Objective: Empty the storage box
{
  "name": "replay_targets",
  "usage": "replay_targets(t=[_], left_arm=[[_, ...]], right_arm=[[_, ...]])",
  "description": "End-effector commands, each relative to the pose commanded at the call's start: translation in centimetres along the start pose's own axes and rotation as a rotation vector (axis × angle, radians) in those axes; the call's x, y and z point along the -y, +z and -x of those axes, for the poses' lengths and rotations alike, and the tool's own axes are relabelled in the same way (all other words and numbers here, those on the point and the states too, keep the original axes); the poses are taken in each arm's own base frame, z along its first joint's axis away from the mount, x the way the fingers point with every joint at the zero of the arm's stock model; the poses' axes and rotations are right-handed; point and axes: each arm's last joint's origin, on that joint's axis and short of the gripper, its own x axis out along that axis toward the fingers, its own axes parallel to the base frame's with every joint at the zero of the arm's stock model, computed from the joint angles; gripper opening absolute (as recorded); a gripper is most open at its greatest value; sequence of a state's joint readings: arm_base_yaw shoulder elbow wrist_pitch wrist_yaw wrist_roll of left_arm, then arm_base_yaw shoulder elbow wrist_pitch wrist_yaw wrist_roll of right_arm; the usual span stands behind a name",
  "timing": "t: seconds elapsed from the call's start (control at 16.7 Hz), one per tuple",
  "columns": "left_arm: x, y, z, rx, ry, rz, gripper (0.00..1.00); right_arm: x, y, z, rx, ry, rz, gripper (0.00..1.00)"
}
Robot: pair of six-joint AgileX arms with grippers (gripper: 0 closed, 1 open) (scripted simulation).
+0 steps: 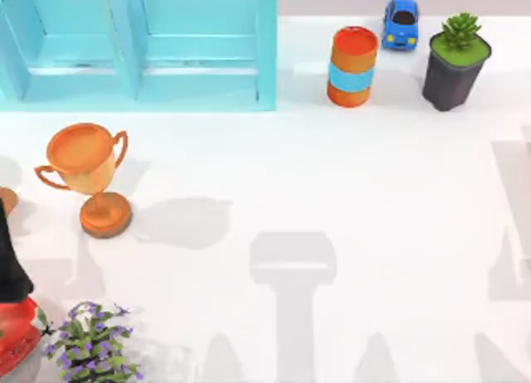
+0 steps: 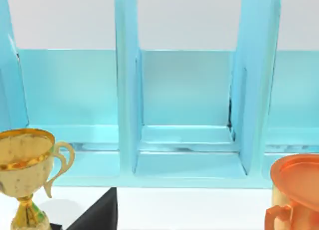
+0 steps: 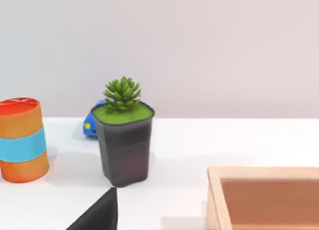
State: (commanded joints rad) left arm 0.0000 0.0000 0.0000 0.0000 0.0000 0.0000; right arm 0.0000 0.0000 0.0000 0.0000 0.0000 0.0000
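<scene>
The storage box is a light wooden open-topped box, close by in the right wrist view. I see its rim and reddish inner walls, while its floor and any contents are hidden. A dark wedge of my right gripper shows just short of the box, level with a potted succulent. A dark wedge of my left gripper points at a teal divided rack, between a gold trophy and an orange trophy. My left arm is at the table's left edge.
The teal rack fills the back left and its compartments look bare. An orange trophy stands in front of it. An orange can with a blue band, a blue toy car and the succulent pot line the back right. A purple-flowered plant sits front left.
</scene>
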Motion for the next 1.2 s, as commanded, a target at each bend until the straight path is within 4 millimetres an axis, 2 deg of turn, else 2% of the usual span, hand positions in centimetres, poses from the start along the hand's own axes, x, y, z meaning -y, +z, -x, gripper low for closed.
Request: replay_targets(t=[0.3, 0.54, 0.9, 1.2], left_arm=[[0.0, 0.0, 0.0, 0.000, 0.000, 0.000, 1.00], [0.0, 0.0, 0.0, 0.000, 0.000, 0.000, 1.00], [0.0, 0.0, 0.0, 0.000, 0.000, 0.000, 1.00], [0.0, 0.0, 0.0, 0.000, 0.000, 0.000, 1.00]], right_arm=[[0.3, 0.8, -0.1, -0.058, -0.024, 0.020, 1.00], [1.2, 4.0, -0.9, -0.264, -0.090, 0.082, 1.00], [4.3, 8.6, -5.3, -0.755, -0.166, 0.148, 1.00], [8.9, 10.1, -10.2, -1.151, -0.149, 0.118, 1.00]])
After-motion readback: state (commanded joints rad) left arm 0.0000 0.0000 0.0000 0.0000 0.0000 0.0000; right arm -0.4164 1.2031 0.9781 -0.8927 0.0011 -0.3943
